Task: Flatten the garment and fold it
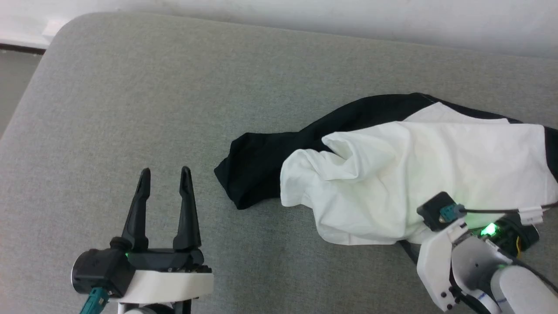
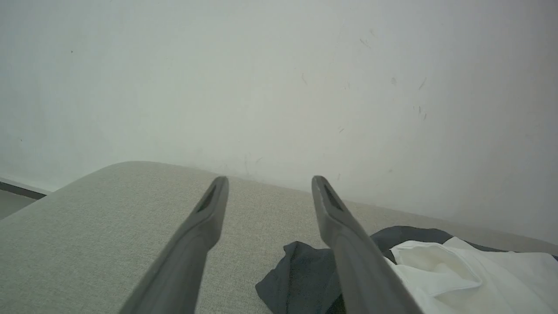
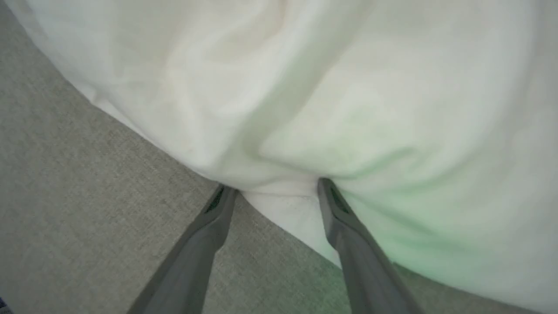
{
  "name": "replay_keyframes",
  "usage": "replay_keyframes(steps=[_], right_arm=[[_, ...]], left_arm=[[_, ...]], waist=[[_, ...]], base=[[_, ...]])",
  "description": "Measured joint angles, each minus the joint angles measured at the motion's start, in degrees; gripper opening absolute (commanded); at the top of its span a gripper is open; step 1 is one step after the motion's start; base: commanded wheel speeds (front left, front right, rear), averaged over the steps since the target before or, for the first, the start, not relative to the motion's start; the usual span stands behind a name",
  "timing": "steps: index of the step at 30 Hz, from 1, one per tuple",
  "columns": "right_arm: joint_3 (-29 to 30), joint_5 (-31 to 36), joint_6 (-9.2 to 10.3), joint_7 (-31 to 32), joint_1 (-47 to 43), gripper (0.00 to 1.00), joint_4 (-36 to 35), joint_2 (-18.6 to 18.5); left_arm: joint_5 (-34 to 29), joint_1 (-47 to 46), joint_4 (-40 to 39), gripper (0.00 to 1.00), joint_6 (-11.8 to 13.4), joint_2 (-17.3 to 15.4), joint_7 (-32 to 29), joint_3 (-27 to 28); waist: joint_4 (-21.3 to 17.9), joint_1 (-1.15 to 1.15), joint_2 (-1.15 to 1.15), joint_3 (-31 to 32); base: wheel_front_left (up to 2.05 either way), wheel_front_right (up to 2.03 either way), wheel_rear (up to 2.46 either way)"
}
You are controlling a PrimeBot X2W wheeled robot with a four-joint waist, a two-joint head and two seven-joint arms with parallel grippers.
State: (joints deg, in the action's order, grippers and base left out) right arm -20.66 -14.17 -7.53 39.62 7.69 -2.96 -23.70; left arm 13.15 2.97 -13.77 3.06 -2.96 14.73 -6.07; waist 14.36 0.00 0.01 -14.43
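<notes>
The garment (image 1: 414,174) lies crumpled on the grey cushion at the right, white body on top and a black sleeve (image 1: 257,163) trailing left. Its chest print is hidden. My left gripper (image 1: 165,174) stands open over bare cushion, left of the black sleeve, with nothing between its fingers. From the left wrist view the black sleeve (image 2: 301,274) lies partly behind the right finger and the white cloth (image 2: 457,274) just right of it. My right gripper (image 3: 274,185) is open at the garment's (image 3: 348,109) near white edge, fingertips touching the hem, a fold of cloth between them. In the head view its fingers are hidden by the wrist.
The grey fabric cushion (image 1: 174,96) stretches wide to the left and behind the garment. Its rounded far-left corner (image 1: 65,30) drops to the floor. A white wall (image 1: 348,17) runs along the back edge.
</notes>
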Motion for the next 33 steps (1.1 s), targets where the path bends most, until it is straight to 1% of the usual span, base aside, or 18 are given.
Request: replay_keyframes(steps=[2,3,4,5,10,12,14,16,18,19,21,22,24,28,30,33], right_arm=[[-1.0,0.5,-0.03,-0.5,1.7,1.00,2.2,0.1],[-2.1,1.0,-0.05,-0.7,2.7,0.64,2.9,-0.2],[-2.6,1.2,-0.09,-1.2,3.6,0.34,3.4,-0.5],[-2.8,1.2,-0.09,-1.7,4.4,0.01,4.0,-0.4],[-1.4,-0.7,0.00,-2.2,6.0,0.00,3.5,0.3],[0.0,-3.4,0.00,-0.8,5.9,0.00,1.3,0.5],[0.7,-5.7,0.00,1.6,5.7,0.00,-2.4,-0.4],[0.6,-8.7,0.00,4.9,5.4,0.00,-7.2,-2.7],[-0.3,-12.7,0.00,8.9,4.1,0.00,-11.8,-6.3],[0.3,-14.5,-0.02,11.1,2.9,0.00,-13.6,-7.8],[2.1,-16.1,-0.01,15.4,-0.2,0.00,-16.2,-10.7],[3.5,-16.9,0.00,17.7,-2.2,0.00,-17.0,-11.5],[6.3,-18.3,0.00,22.0,-7.0,0.00,-17.7,-11.7],[10.9,-18.0,0.00,29.7,-16.6,0.00,-18.1,-11.1],[11.8,-17.0,0.00,30.3,-19.2,0.00,-18.8,-10.4],[11.6,-16.0,0.00,27.9,-19.8,0.00,-18.6,-8.6]], left_arm=[[0.1,-0.3,0.0,1.00,0.0,0.0,0.0,-0.1],[0.1,-0.6,0.0,1.00,0.0,0.0,0.0,-0.1],[0.1,-0.9,0.1,1.00,0.0,0.0,0.0,-0.2],[0.1,-1.2,0.1,1.00,0.0,0.0,0.0,-0.4],[0.2,-1.2,0.1,1.00,0.1,0.0,0.0,0.2],[0.1,-1.2,0.1,1.00,0.1,0.0,0.0,0.3],[0.1,-1.3,0.1,1.00,0.1,0.0,0.0,0.6],[0.1,-1.3,0.0,1.00,0.1,0.0,0.0,0.9],[0.1,-1.3,0.0,1.00,0.1,0.0,0.0,0.9],[0.1,-1.3,0.0,1.00,0.1,0.0,0.0,1.0],[0.1,-1.2,0.0,1.00,0.1,0.0,0.0,1.0],[0.1,-1.2,0.0,1.00,0.1,0.0,0.0,1.0],[0.1,-1.1,0.0,1.00,0.1,0.0,0.0,0.9],[0.1,-1.0,0.0,1.00,0.1,0.0,0.0,1.1],[0.1,-1.0,0.0,1.00,0.1,0.0,0.0,1.3],[-0.1,-1.0,0.1,1.00,0.0,0.0,0.0,1.4]], waist=[[0.5,-0.01,0.00,-0.6],[0.7,-0.01,0.00,-0.9],[0.9,-0.01,-0.01,-1.1],[1.1,-0.01,0.00,-1.3],[0.2,0.01,0.00,-1.6],[-0.6,0.02,0.00,-1.4],[-1.6,0.02,0.00,-1.0],[-2.8,0.02,0.00,-0.5],[-4.0,0.02,0.00,0.0],[-4.6,0.01,0.00,0.3],[-5.7,0.01,0.00,0.8],[-6.3,0.01,0.00,1.0],[-7.4,0.01,0.00,1.4],[-8.9,0.00,0.00,1.6],[-9.3,0.00,0.00,1.4],[-9.7,0.01,-0.01,0.8]], base=[[0.00,0.00,0.00],[0.00,0.00,0.00],[0.00,0.00,0.00],[0.00,0.00,0.00],[0.00,0.00,0.00],[0.00,0.00,0.00],[0.00,0.00,0.00],[0.00,0.00,0.00],[0.00,0.00,0.00],[0.00,0.00,0.00],[0.00,0.00,0.00],[0.00,0.00,0.00],[0.00,0.00,0.00],[0.00,0.00,0.00],[0.00,0.00,0.00],[0.00,0.00,0.00]])
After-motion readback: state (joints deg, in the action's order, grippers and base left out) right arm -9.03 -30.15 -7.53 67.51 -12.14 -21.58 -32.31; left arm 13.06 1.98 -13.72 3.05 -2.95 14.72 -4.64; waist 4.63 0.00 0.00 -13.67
